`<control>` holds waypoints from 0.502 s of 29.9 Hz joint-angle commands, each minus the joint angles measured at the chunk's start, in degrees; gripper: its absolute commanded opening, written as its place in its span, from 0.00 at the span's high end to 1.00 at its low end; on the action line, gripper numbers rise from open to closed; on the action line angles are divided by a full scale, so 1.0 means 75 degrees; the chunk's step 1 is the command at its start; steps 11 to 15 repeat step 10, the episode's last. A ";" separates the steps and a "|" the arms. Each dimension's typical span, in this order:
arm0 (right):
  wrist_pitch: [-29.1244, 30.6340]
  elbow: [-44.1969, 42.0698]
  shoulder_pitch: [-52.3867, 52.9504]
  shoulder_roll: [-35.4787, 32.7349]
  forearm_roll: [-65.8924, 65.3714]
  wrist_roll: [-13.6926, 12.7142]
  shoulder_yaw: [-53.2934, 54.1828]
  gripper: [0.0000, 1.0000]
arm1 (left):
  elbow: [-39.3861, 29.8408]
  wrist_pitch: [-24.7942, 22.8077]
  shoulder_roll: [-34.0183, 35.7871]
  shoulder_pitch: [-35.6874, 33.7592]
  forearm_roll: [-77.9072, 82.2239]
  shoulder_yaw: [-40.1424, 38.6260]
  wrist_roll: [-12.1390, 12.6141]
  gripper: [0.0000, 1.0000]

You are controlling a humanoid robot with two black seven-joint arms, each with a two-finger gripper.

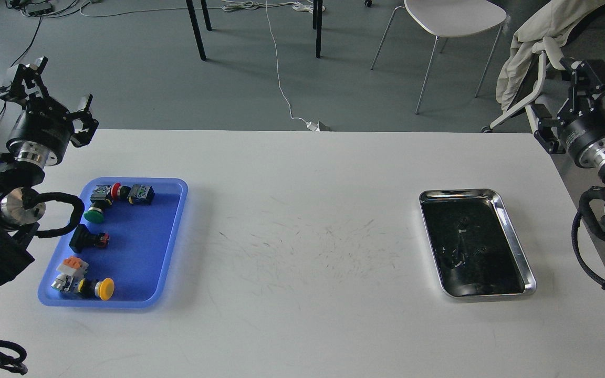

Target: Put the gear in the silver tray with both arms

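Note:
The silver tray (516, 242) lies at the right of the white table (302, 315), its dark bottom bare. The gear is several push-button parts in a blue plastic tray (174, 231) at the left: a green-capped one (94, 214), a red-capped one (116, 190), a black one (86, 239) and a yellow-capped one (105, 289). My left gripper (53, 97) is open and empty, raised over the table's far left corner, behind the blue tray. My right gripper (566, 98) is open and empty, raised off the table's far right edge, behind the silver tray.
A white chair (452, 18) and dark table legs (196, 31) stand on the floor beyond the table. A chair draped with a beige cloth (536, 37) is close behind my right gripper. A white cable (281, 89) runs across the floor.

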 commanded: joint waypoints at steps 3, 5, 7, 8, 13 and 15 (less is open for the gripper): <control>-0.0004 -0.0064 -0.0019 0.0341 -0.0046 0.0164 0.0073 0.01 | 0.0013 -0.0001 -0.0161 -0.0001 0.0024 0.0168 -0.0001 0.01; -0.0004 0.0006 -0.0019 0.0353 -0.0011 0.0170 0.0119 0.01 | 0.0001 -0.0001 -0.0464 -0.0025 0.0024 0.0168 -0.0001 0.01; 0.0020 0.0007 -0.0031 0.0365 -0.0011 0.0170 0.0213 0.01 | 0.0001 -0.0001 -0.0618 -0.0072 0.0047 0.0180 -0.0001 0.01; -0.0003 -0.0017 -0.0031 0.0400 -0.0011 0.0164 0.0260 0.01 | 0.0013 -0.0001 -0.0630 -0.0083 0.0059 0.0191 -0.0001 0.01; -0.0004 0.0018 -0.0031 0.0447 0.0000 0.0170 0.0365 0.01 | 0.0013 -0.0001 -0.0665 -0.0095 0.0059 0.0180 -0.0001 0.01; -0.0004 0.0018 -0.0031 0.0447 0.0000 0.0170 0.0365 0.01 | 0.0013 -0.0001 -0.0665 -0.0095 0.0059 0.0180 -0.0001 0.01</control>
